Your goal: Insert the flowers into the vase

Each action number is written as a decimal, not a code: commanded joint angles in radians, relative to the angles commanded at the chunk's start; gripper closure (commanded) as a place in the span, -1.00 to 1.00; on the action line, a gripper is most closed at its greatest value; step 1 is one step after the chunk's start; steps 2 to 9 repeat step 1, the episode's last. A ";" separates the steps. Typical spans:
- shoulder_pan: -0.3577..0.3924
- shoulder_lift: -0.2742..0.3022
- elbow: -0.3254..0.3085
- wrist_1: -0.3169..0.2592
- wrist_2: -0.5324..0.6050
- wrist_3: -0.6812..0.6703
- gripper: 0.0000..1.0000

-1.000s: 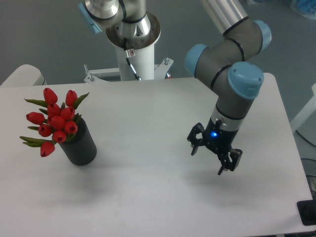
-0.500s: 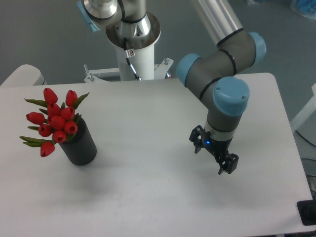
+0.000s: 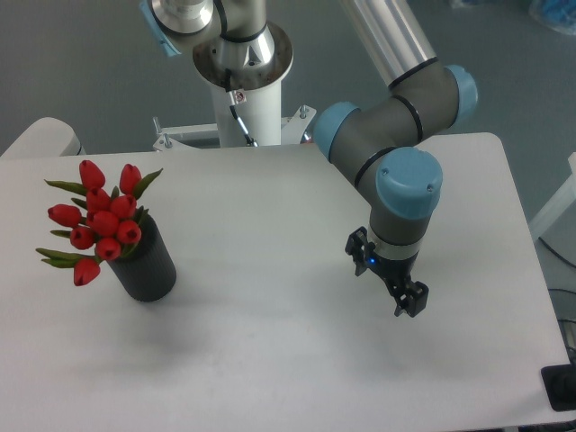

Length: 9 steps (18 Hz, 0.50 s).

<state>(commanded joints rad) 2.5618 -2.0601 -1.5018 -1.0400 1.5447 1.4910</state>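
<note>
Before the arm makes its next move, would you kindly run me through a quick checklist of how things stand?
1. Red tulips sit in the black vase: ok.
2. Vase upright on the white table: ok, though it appears to lean slightly.
3. Gripper holds nothing: ok, no object between its fingers.
4. Gripper clear of the vase: ok, well to the right of it.
5. All stems fully inside: cannot tell; one bud droops low at the left.
6. Stems seated at the bottom: cannot tell, hidden.
</note>
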 joint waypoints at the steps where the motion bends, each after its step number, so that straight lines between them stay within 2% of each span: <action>1: 0.000 0.000 0.000 0.000 0.000 0.000 -1.00; 9: 0.000 0.000 0.000 0.000 0.000 0.000 -1.00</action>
